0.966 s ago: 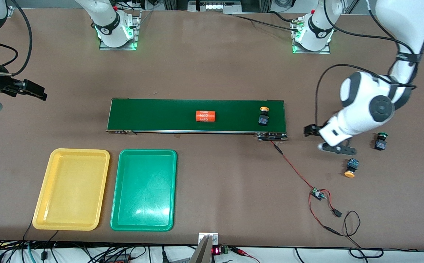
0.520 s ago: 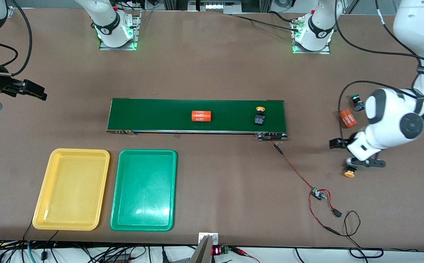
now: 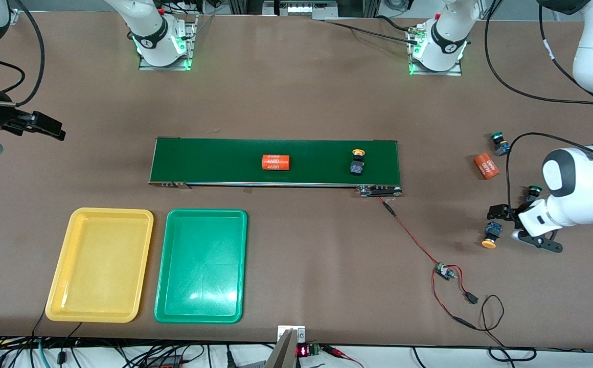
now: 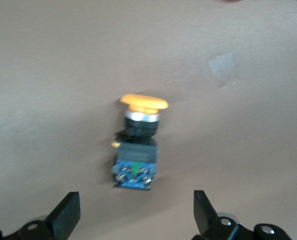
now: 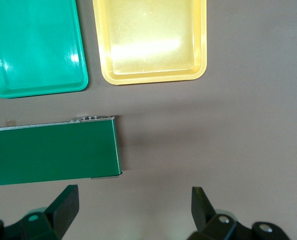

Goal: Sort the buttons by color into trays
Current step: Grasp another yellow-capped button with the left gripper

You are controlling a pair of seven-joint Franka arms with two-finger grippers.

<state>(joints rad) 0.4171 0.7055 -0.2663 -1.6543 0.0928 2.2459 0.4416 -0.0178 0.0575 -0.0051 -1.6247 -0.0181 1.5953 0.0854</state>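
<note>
Left gripper (image 4: 133, 212) now beside yellow button (image 4: 136, 150).

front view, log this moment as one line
left claw: open, beside yellow button on table | right claw: open, waiting | belt: yellow button, orange cylinder | trays: no buttons

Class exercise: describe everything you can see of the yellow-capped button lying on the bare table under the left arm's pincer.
The yellow button lies on its side on the brown table, toward the left arm's end. It has a round yellow-orange mushroom cap, a silvery collar, a black body and a blue base with metal terminals. The cap points toward the front camera. The open left pincer hovers over it; nothing but the table touches it.
</note>
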